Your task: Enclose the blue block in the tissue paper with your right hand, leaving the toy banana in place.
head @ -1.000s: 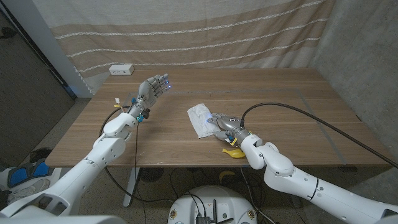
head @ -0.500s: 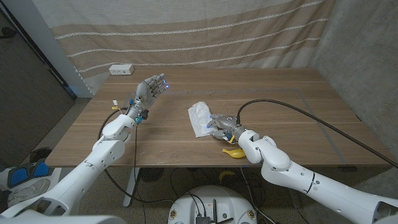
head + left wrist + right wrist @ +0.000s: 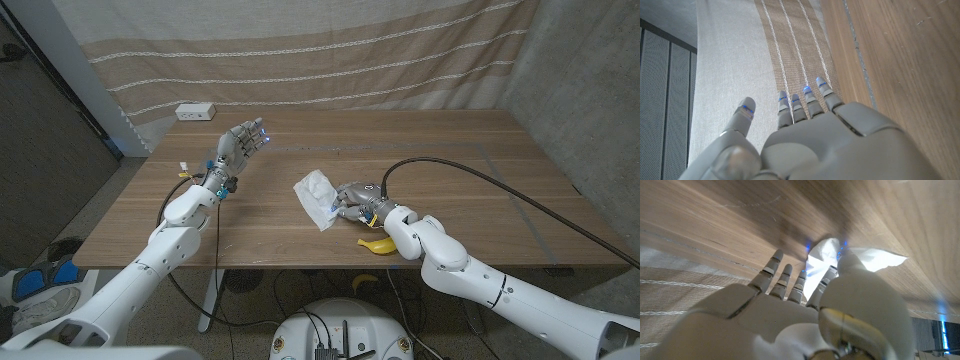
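Near the desk [image 3: 450,150] front edge, right hand [image 3: 357,199] pinches tissue paper [image 3: 316,197], lifted and crumpled; blue block not visible. Toy banana [image 3: 374,245] lies just in front of the wrist. Left hand [image 3: 243,143] raised, fingers spread, holding nothing.

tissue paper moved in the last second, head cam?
Yes. The tissue paper, pinched by the right hand, has shifted left, away from the toy banana, and its near edge lifted.
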You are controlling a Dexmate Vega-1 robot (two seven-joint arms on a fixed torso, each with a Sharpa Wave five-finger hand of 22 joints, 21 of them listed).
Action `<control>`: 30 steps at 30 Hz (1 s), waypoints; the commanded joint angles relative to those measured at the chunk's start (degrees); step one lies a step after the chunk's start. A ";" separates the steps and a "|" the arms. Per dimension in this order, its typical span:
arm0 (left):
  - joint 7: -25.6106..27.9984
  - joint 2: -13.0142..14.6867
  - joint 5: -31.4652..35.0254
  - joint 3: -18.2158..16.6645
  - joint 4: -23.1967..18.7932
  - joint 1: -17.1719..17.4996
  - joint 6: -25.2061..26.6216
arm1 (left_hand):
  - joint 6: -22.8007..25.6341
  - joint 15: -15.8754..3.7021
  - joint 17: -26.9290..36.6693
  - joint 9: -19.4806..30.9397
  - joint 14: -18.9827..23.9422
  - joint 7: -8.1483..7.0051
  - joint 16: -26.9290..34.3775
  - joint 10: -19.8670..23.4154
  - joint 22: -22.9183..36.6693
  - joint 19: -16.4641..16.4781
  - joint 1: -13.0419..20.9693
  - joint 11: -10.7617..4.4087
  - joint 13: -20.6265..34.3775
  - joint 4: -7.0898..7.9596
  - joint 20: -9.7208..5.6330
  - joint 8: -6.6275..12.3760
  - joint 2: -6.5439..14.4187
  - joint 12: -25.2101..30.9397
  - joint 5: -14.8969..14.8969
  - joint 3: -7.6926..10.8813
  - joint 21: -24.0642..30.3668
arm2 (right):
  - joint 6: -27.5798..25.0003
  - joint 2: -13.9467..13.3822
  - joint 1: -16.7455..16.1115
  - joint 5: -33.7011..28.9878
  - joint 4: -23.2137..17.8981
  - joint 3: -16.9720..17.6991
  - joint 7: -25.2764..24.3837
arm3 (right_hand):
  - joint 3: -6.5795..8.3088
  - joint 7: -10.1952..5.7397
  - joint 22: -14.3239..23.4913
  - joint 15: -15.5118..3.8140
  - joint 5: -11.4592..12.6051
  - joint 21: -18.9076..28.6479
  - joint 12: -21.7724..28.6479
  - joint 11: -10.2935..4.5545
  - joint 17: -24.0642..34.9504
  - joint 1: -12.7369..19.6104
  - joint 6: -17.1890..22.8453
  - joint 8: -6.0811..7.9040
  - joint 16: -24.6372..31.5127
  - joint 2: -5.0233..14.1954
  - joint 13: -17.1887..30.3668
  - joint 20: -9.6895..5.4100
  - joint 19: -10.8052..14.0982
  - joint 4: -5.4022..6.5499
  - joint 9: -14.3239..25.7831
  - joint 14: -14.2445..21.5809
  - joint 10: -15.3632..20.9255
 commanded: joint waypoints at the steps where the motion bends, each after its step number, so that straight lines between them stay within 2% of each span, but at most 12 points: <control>1: 0.10 0.35 -0.06 -0.37 -0.54 0.67 -0.28 | -0.29 0.22 0.17 0.11 0.18 -0.15 -0.23 -0.31 0.11 0.54 0.60 -0.08 0.11 -0.49 0.13 0.06 2.52 0.07 0.34 0.24 0.01 | 5.21 -0.25 -2.05 4.11 1.23 2.87 -9.20 | -0.13 6.46 0.20 -5.79 -0.29 0.59 0.53 -0.39 0.21 0.19 7.53 0.37 0.66 0.29 -0.05 -0.35 0.79 -0.35 0.13 0.86 1.73; 4: 0.23 0.46 -0.08 -0.44 -0.78 0.92 -0.23 | -0.34 0.25 0.18 0.12 0.16 -0.12 -0.23 -0.31 0.11 0.52 0.61 -0.13 0.11 -0.50 0.13 0.09 2.52 0.11 0.33 0.25 0.00 | 5.22 -0.13 -2.34 4.35 1.01 3.33 -10.35 | -0.24 6.32 0.20 -6.08 -0.31 0.61 0.63 -0.60 0.26 0.09 7.71 0.38 0.75 0.30 -0.06 -0.50 0.85 -0.30 0.14 0.92 2.19; 9: 0.33 0.64 -0.11 -0.55 -1.12 1.35 -0.25 | -0.39 0.23 0.17 0.12 0.19 -0.10 -0.22 -0.31 0.11 0.50 0.69 -0.12 0.11 -0.59 0.11 0.13 2.55 0.16 0.33 0.30 -0.02 | 5.76 0.36 -3.30 6.17 0.51 4.70 -13.21 | -0.68 7.76 0.19 -6.18 -0.16 0.66 0.68 -0.72 0.38 -0.85 8.03 0.35 0.97 0.57 -0.08 -0.57 0.98 0.29 0.20 1.03 2.96; 15: 1.02 0.78 -0.26 -0.90 -1.84 2.17 -0.29 | -0.41 0.23 0.16 0.12 0.18 -0.09 -0.22 -0.35 0.11 0.51 0.79 -0.17 0.11 -0.72 0.14 0.19 2.55 0.20 0.31 0.29 -0.03 | 5.97 0.41 -3.54 8.52 -0.76 5.81 -13.27 | -0.88 8.03 0.18 -6.45 0.06 0.71 0.62 -0.79 0.36 -1.06 8.58 0.50 1.07 0.59 -0.09 -0.89 1.12 0.34 0.25 1.14 3.22; 22: 1.50 0.73 -0.30 -1.20 -2.22 2.90 -0.71 | -0.48 0.23 0.19 0.12 0.17 -0.06 -0.19 -0.35 0.12 0.52 0.81 -0.14 0.11 -0.77 0.11 0.23 2.57 0.25 0.28 0.26 -0.05 | 4.10 0.52 -1.96 12.99 -2.55 6.50 -7.07 | -1.04 8.59 0.16 -6.37 0.41 0.75 0.55 -1.00 0.29 -0.99 9.16 0.66 1.18 0.54 -0.11 -0.66 1.25 0.13 0.34 1.26 3.61; 27: 2.24 0.97 -0.08 -1.51 -2.79 3.74 -0.92 | -0.53 0.26 0.20 0.12 0.20 -0.09 -0.17 -0.32 0.12 0.52 0.81 -0.20 0.11 -0.79 0.13 0.25 2.57 0.30 0.27 0.24 -0.06 | 1.98 1.34 -0.17 16.94 -2.90 6.72 -2.97 | -0.72 10.89 0.15 -6.13 0.75 0.64 0.54 -0.37 0.07 0.05 9.53 0.69 1.29 0.99 -0.14 -0.33 0.94 -0.53 0.48 1.40 4.46; 30: 2.43 1.05 -0.03 -1.60 -2.90 3.93 -0.94 | -0.55 0.26 0.21 0.12 0.16 -0.10 -0.17 -0.35 0.12 0.52 0.82 -0.14 0.11 -0.81 0.12 0.27 2.57 0.31 0.26 0.23 -0.06 | 0.30 1.95 1.37 18.91 -3.00 6.43 -0.64 | -0.52 11.71 0.15 -5.91 0.78 0.58 0.48 0.15 -0.07 0.68 9.81 0.75 1.32 1.09 -0.15 -0.13 0.76 -0.89 0.54 1.53 4.63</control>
